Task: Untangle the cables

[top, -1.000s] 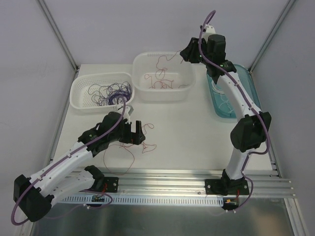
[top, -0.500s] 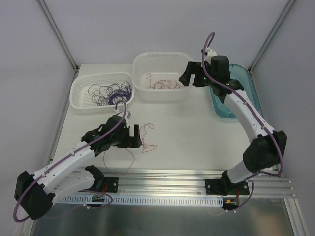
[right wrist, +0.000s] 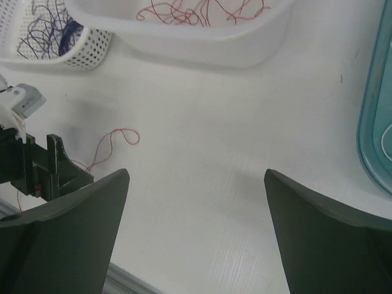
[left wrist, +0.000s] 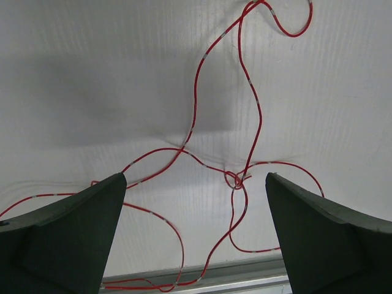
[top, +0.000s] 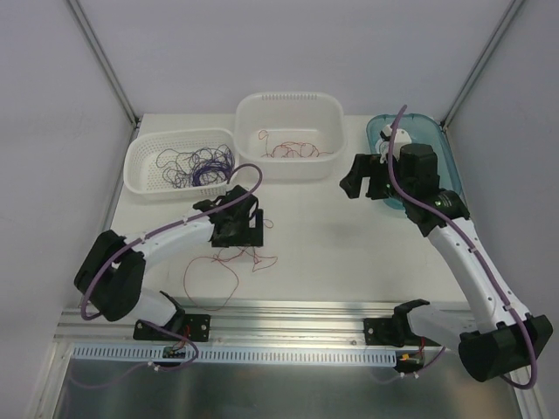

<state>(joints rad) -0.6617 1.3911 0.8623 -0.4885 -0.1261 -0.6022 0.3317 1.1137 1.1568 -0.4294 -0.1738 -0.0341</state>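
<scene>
- Nearest the camera, a ribbed aluminium rail (top: 297,316) carries the bases of both arms along the edge of the white table (top: 336,249).
- Just beyond it, a loose snarl of thin red cables (left wrist: 237,179) lies spread on the tabletop, the strands crossing in a small knot at the middle and one long loop trailing back toward the rail.
- The left gripper (left wrist: 195,177) hangs directly over that knot, jaws spread wide and gripping nothing, the red strands running under and between its dark fingertips.
- Across the table, the right gripper (right wrist: 196,173) is poised above bare tabletop, jaws likewise released and empty, close to the near end of a teal plastic tray (top: 441,140).
- A thin white strand (right wrist: 384,139) curls inside that tray at the edge of the right wrist view.
- At the far left, a white perforated basket (top: 162,188) holds a tangle of purple cables (top: 205,164).
- Beside it, a deeper white plastic tub (top: 288,168) contains more curly red wires (top: 293,150).
</scene>
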